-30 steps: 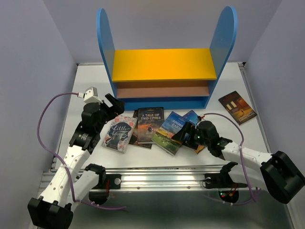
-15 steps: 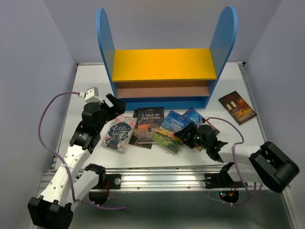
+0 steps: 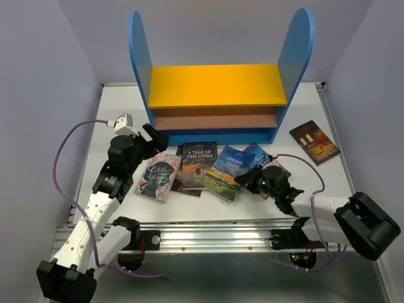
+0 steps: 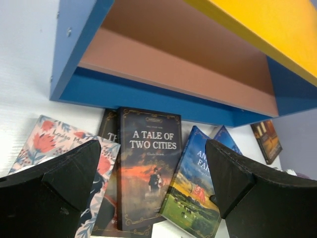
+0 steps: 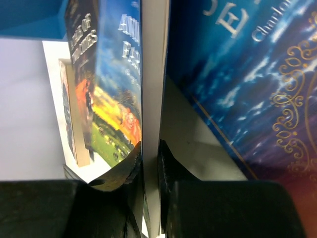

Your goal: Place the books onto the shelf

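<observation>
The shelf (image 3: 214, 84) stands at the back, its boards bare. In front lie Little Women (image 3: 158, 177), A Tale of Two Cities (image 3: 199, 164) over a dark book, and Animal Farm (image 3: 226, 172) overlapping a blue book (image 3: 257, 153). My right gripper (image 3: 254, 180) is shut on Animal Farm's near right edge. In the right wrist view the fingertips (image 5: 133, 163) pinch its pale page edge (image 5: 152, 74), with the blue book (image 5: 237, 74) just behind. My left gripper (image 3: 148, 137) hovers open above Little Women, and nothing sits between its fingers (image 4: 74, 173) but the books (image 4: 151, 168) far below.
A brown-covered book (image 3: 314, 141) lies alone at the right of the table, near the shelf's right side panel (image 3: 297, 57). A metal rail (image 3: 208, 237) runs along the near edge between the arm bases. Purple cables loop beside each arm.
The right gripper has slid in onto Animal Farm's edge and shut on it. The left arm has barely moved and its jaws stay wide.
</observation>
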You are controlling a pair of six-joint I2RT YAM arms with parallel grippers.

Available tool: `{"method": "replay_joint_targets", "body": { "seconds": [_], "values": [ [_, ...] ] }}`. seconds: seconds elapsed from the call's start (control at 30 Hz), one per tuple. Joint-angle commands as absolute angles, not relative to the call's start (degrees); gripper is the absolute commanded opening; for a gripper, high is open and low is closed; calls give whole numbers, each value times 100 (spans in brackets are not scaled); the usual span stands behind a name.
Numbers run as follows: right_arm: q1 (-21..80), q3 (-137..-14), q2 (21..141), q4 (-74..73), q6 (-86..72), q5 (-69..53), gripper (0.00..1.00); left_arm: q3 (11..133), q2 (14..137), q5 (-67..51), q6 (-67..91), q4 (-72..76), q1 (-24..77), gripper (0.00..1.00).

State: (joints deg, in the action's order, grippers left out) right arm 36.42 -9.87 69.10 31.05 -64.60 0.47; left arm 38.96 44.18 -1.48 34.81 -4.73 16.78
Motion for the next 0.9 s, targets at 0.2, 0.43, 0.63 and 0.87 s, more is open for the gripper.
{"method": "replay_joint_targets", "body": {
  "seconds": [0.2, 0.43, 0.63, 0.87],
  "values": [
    [3674, -1494, 5406, 2066, -4791, 54, 1, 3393, 4271, -1335, 3472, 1361, 1705, 99],
    [3674, -2240, 4765, 838, -3816, -615, 1, 3323, 4517, -2406, 3165, 2196, 1731, 99],
    [3674, -3109, 4466, -191, -3209, -861, 1, 3243, 4728, -3539, 2945, 2820, 1758, 99],
    [3674, -3927, 4622, -729, -2883, -1229, 1, 3278, 4983, -4227, 2743, 3480, 1837, 99]
  ]
}}
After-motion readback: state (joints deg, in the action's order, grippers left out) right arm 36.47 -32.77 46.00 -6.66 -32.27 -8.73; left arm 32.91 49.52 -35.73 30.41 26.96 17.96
